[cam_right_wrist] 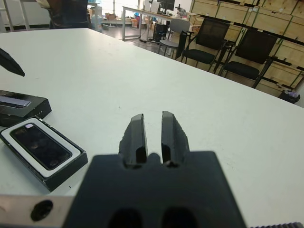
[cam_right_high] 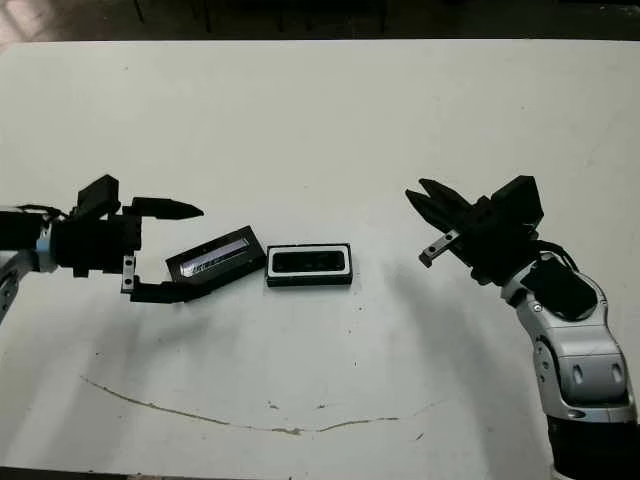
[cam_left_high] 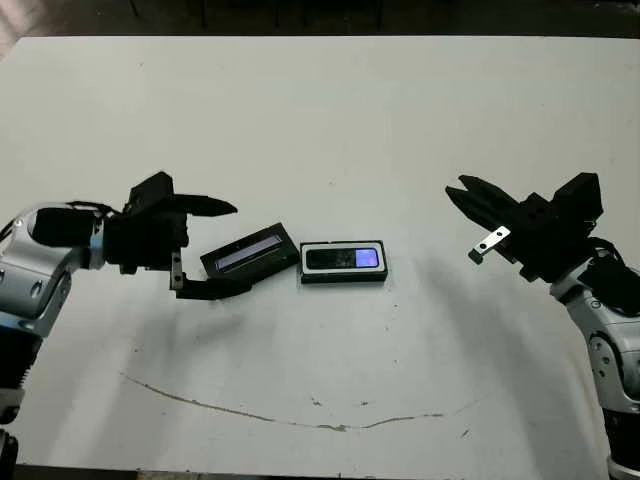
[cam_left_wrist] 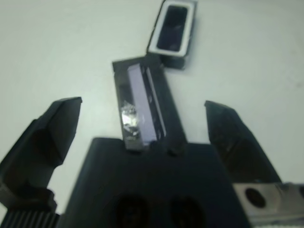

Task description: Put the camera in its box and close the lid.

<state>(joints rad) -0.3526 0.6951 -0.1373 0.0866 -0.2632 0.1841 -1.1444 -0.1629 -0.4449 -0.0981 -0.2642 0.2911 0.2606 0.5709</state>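
Camera lies in box — lid alongside.

It looked like a workshop or storeroom doubling as an office: behind the white table stood black office chairs, desks and shelving stacked with wooden crates.

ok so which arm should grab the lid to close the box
Left. The left gripper is open with its fingers either side of the lid, which lies just beside the box with the camera already inside. The right gripper is shut and held off to the box's far side.
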